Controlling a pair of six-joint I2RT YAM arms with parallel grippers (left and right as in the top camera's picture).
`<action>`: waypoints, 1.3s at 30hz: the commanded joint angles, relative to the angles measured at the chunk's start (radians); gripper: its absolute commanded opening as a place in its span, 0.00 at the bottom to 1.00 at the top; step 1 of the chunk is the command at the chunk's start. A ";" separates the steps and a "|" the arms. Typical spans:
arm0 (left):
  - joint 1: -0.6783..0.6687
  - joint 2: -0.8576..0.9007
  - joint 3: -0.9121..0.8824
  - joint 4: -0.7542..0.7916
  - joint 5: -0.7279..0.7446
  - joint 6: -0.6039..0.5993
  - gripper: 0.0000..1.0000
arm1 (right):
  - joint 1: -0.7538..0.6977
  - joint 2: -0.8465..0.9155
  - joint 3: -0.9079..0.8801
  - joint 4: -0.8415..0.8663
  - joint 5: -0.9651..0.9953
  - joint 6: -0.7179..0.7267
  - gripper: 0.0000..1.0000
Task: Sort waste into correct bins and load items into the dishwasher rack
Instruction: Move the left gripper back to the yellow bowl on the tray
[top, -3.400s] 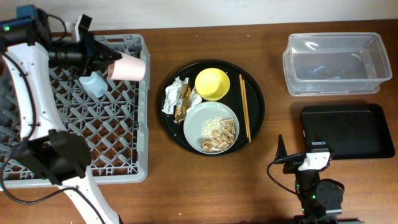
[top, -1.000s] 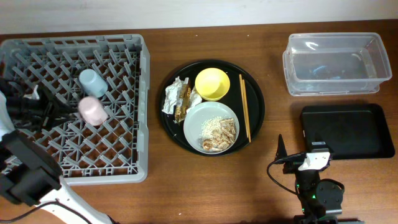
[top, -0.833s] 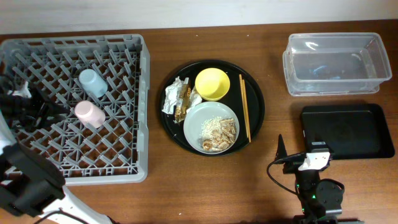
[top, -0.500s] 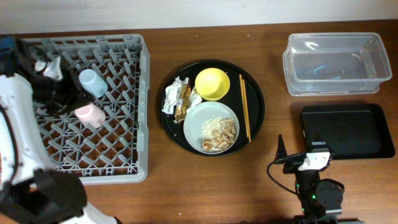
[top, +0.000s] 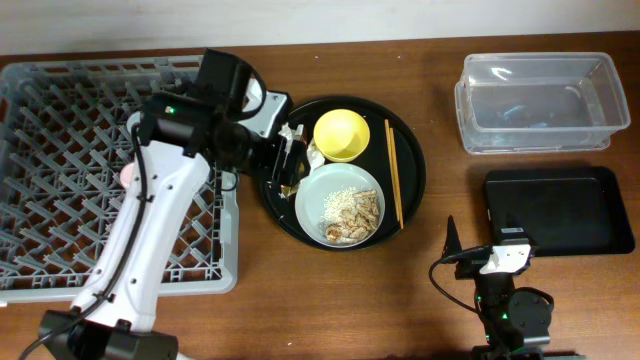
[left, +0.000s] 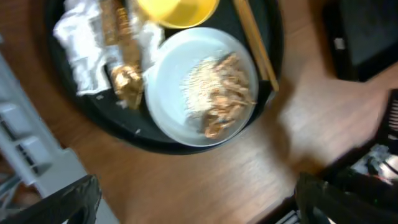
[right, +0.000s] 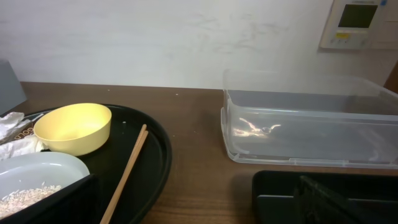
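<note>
Surface: brown wooden table (top: 330, 300), white wall behind.
Hidden: pink cup (top: 125, 176), 1 sliver under the left arm, inside the dishwasher rack (top: 60, 130).
Blurred: left wrist view, smeared.
Left gripper (top: 288, 163): above the wrappers (left: 84, 53) on the round black tray (top: 415, 140), jaws wide, empty.
Right gripper (right: 198, 186): low near the shallow black tray (top: 560, 210), jaws apart.

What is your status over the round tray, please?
Left gripper open, empty, by the wrappers. Right gripper open, beside the shallow black tray. Plate, bowl, chopsticks not yet racked. Nothing blocking.
</note>
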 joint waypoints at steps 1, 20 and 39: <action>0.023 -0.001 -0.006 -0.006 -0.192 -0.199 0.99 | 0.006 -0.006 -0.005 -0.006 0.013 -0.003 0.98; -0.232 0.060 0.100 0.077 -0.052 -0.256 0.85 | 0.006 -0.006 -0.005 -0.006 0.013 -0.003 0.98; -0.361 0.572 0.310 0.513 -0.528 0.112 0.76 | 0.006 -0.006 -0.005 -0.006 0.013 -0.003 0.98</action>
